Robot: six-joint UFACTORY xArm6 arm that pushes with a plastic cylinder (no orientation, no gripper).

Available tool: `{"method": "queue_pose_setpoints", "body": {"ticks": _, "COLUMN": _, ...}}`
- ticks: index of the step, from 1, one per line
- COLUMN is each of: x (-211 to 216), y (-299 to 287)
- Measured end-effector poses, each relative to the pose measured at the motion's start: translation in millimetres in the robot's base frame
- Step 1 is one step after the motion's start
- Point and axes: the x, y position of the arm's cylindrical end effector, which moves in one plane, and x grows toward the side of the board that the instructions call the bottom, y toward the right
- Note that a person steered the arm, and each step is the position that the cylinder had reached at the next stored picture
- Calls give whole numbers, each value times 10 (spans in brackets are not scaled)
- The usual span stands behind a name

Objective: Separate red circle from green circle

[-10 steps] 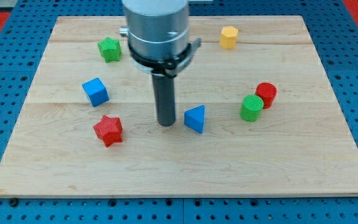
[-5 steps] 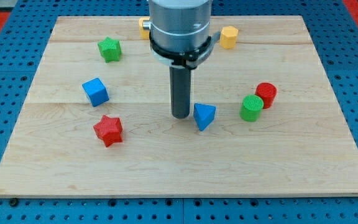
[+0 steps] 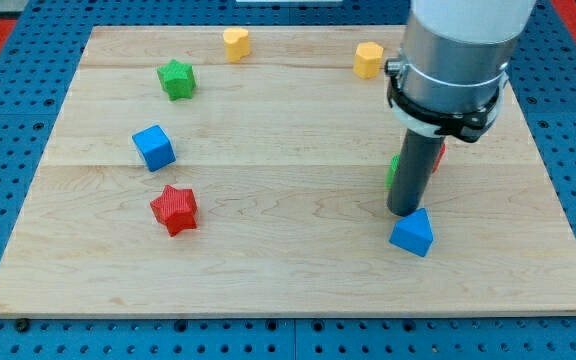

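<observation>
One wooden board — blue pegboard around

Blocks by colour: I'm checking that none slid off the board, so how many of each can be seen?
Blue: 2, cube, triangle
Green: 2, star, circle mostly hidden
Red: 2, star, circle mostly hidden
Yellow: 2
Total: 8

My tip swept rightward, blue triangle pushed right and down, circles now hidden
</observation>
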Motion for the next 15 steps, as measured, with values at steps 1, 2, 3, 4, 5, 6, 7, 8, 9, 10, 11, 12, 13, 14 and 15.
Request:
{"method": "queue_pose_setpoints", "body": {"ticks": 1, "x": -1, "y": -490}}
{"method": "queue_pose_setpoints", "body": {"ticks": 2, "x": -34, "y": -715}}
{"method": "queue_pose_setpoints", "body": {"ticks": 3, "x": -307, "y": -543}}
{"method": "queue_pose_setpoints", "body": {"ticks": 4, "x": -535, "y": -520}}
{"method": "queue_pose_setpoints", "body": {"ticks": 5, "x": -566, "y": -483}}
{"method": "queue_pose_setpoints", "body": {"ticks": 6, "x": -370, "y": -470}}
{"method": "queue_pose_setpoints", "body": {"ticks": 7, "x": -392, "y": -37}}
{"method": "queue_pose_setpoints", "body": {"ticks": 8, "x": -393, "y": 233}}
{"method": "queue_pose_setpoints", "body": {"ticks": 9, "x": -313, "y": 233}}
{"method": "queue_pose_setpoints", "body": {"ticks": 10, "x": -407, "y": 356}}
{"method": "queue_pose_setpoints", "body": {"ticks": 11, "x": -592, "y": 363}}
{"method": "queue_pose_setpoints", "body": {"ticks": 12, "x": -760, "y": 363}}
{"method": "queue_pose_setpoints", "body": {"ticks": 13, "x": -992, "y": 405}}
{"method": "queue_pose_setpoints", "body": {"ticks": 14, "x": -1091, "y": 417}}
{"method": "queue_pose_setpoints", "body": {"ticks": 15, "x": -1117, "y": 417}}
